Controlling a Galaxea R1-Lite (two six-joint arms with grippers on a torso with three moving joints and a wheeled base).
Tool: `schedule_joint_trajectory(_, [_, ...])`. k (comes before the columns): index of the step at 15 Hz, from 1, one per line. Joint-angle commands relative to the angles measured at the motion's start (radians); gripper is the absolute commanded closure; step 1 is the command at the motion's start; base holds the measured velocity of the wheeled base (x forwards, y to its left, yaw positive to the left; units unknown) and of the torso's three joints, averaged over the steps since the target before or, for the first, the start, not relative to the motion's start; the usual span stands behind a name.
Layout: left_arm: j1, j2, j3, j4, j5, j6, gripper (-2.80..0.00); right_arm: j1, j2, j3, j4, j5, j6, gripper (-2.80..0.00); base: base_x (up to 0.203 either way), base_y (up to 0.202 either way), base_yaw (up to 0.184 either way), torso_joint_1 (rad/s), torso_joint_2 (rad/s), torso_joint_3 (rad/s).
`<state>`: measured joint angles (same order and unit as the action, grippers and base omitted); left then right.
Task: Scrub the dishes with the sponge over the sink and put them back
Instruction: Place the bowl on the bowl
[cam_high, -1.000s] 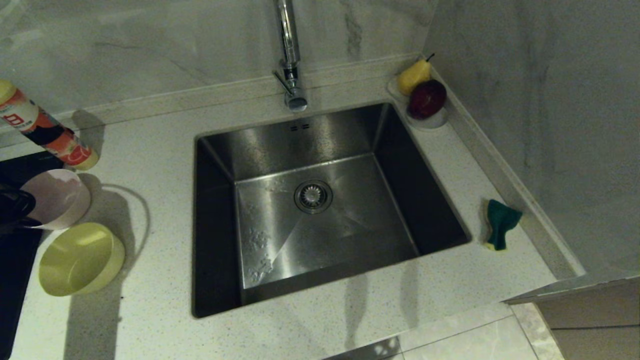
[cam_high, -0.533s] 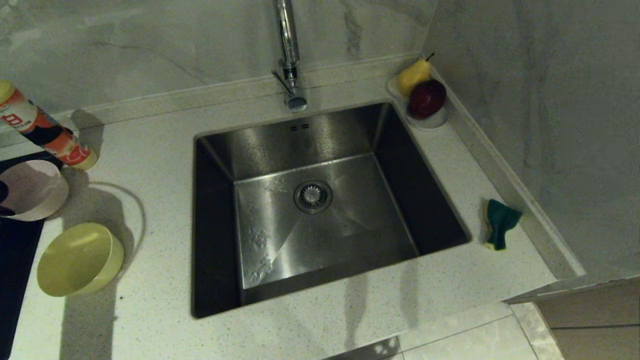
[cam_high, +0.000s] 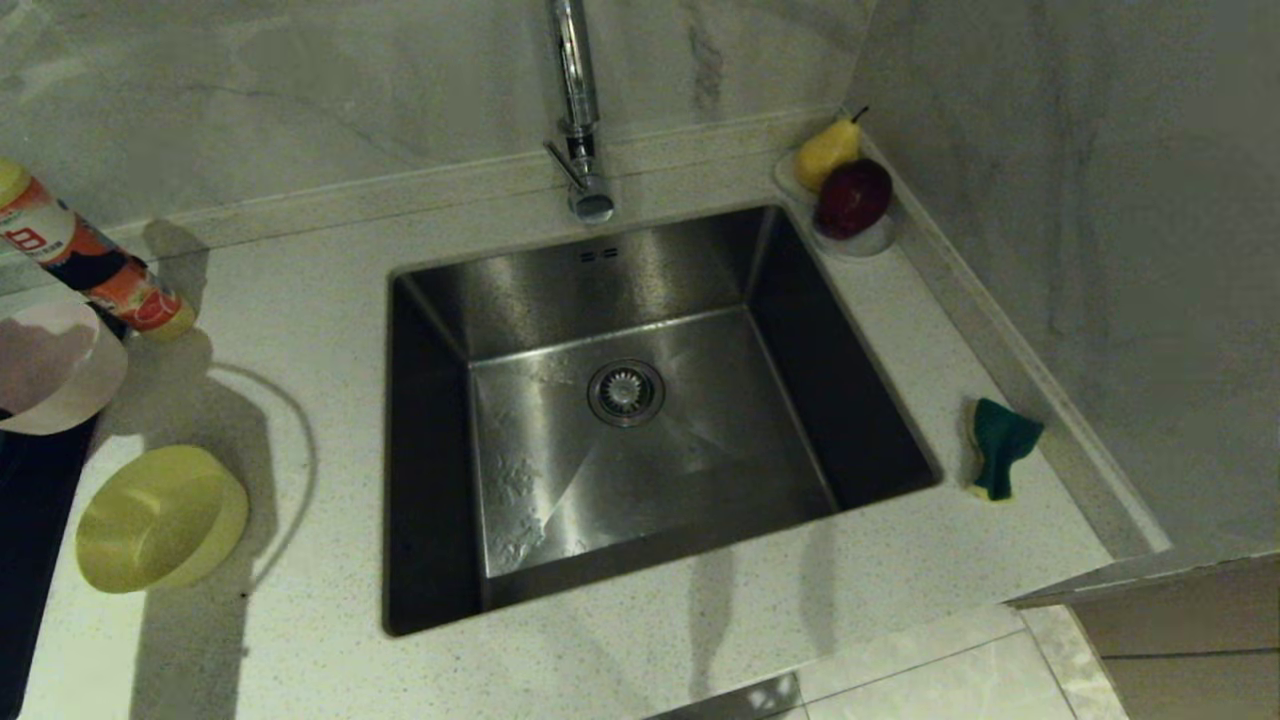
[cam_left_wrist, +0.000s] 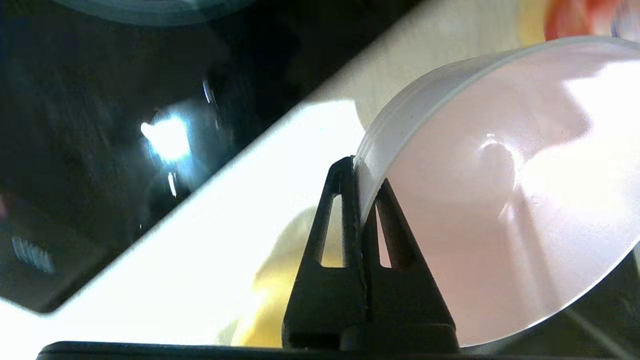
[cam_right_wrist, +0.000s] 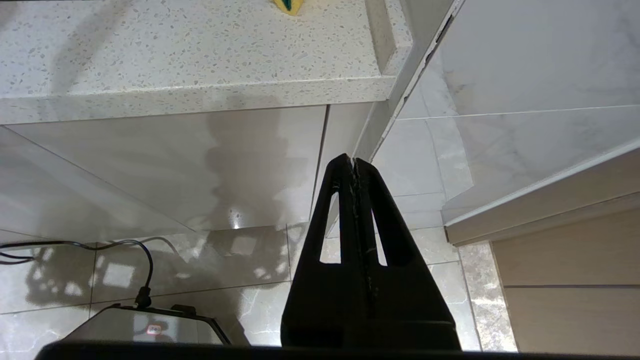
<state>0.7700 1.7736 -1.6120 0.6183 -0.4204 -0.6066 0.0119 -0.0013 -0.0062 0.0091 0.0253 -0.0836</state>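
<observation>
Pale pink round plastic bowl (cam_left_wrist: 500, 200), at the head view's left edge above the table (cam_high: 300, 640), rim pinched by the closed left pincer (cam_left_wrist: 362, 185); right pincer (cam_right_wrist: 354, 167) shut, empty, in front of the table edge.

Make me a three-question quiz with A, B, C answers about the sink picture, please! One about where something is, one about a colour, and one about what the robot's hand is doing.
1. Where is the sponge?
A. in the sink
B. on the counter right of the sink
C. under the tap

2. What colour is the bowl resting on the counter?
A. yellow
B. blue
C. red

3. What is the left gripper doing?
A. hanging open
B. pinching the pink bowl by its rim
C. squeezing the sponge

Answers: B, it lies by the wall; A, the yellow bowl sits front left; B, its fingers clamp the rim.
</observation>
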Motion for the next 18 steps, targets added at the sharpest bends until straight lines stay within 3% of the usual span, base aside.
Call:
schedule_joint_trajectory(1, [-0.001, -0.069, 0.018, 0.035, -0.016, 0.002, 0.00, 0.000, -0.002, 0.000, 0.000, 0.001, -0.001, 0.00, 0.000, 0.000, 0.000, 0.000, 0.00, 0.000])
schedule_joint_trajectory(2, [-0.001, -0.086, 0.041, 0.044, -0.025, 0.021, 0.00, 0.000, -0.002, 0.000, 0.000, 0.001, -0.001, 0.00, 0.000, 0.000, 0.000, 0.000, 0.00, 0.000])
schedule_joint_trajectory(4, [-0.001, -0.113, 0.107, 0.057, -0.031, 0.123, 0.00, 0.000, -0.003, 0.000, 0.000, 0.001, -0.001, 0.00, 0.000, 0.000, 0.000, 0.000, 0.00, 0.000])
schedule_joint_trajectory(6, [-0.003, -0.145, 0.139, 0.078, -0.031, 0.153, 0.00, 0.000, -0.002, 0.000, 0.000, 0.001, -0.001, 0.00, 0.000, 0.000, 0.000, 0.000, 0.00, 0.000])
schedule_joint_trajectory(9, [-0.007, -0.205, 0.245, 0.105, -0.035, 0.266, 0.00, 0.000, -0.003, 0.000, 0.000, 0.001, -0.001, 0.00, 0.000, 0.000, 0.000, 0.000, 0.00, 0.000])
schedule_joint_trajectory(18, [-0.024, -0.299, 0.409, 0.098, -0.026, 0.346, 0.00, 0.000, -0.002, 0.000, 0.000, 0.001, -0.001, 0.00, 0.000, 0.000, 0.000, 0.000, 0.00, 0.000])
